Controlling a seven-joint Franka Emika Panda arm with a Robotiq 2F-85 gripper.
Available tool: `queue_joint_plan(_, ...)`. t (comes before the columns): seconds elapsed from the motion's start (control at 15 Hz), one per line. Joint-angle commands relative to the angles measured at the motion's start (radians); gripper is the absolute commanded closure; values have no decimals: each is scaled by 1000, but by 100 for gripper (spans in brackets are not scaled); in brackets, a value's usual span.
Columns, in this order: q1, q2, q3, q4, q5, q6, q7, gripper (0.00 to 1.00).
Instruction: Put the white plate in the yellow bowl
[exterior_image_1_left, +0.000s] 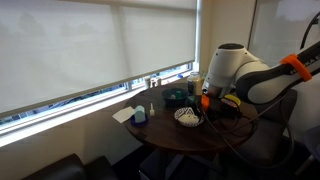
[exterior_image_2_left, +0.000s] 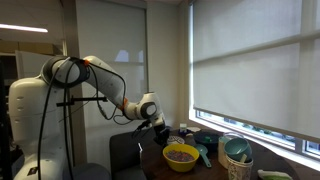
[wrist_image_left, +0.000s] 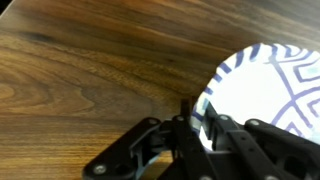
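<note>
Right at the rim of the plate (wrist_image_left: 268, 88), spreading off toward two o'clock from the gripper (wrist_image_left: 195, 116); possibly pinched on that edge, cannot tell for sure

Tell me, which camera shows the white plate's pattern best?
The wrist view: the white plate is close up, its blue lines clear. In an exterior view it is a tiny speckled dish; neither exterior view shows the lines as clearly.
</note>
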Motion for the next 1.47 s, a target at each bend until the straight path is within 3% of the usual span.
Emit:
queue_joint_plan(0.0,24,2,-20,10,-35,21,39,100)
queue_joint_plan(0.07,27,-9,-21,8,-32,39,25,100)
queue_joint_plan(0.4,18,-107,-5,11,-267,67,121,99)
queue_joint_plan(0.53,2,-177,-3,-29,-296,95,171,99)
queue_joint_plan(1.07,-90,-410,-32,-301,-87,82,268,99)
queue_joint_plan(1.4,-218,-529,-17,-399,-85,82,393,99)
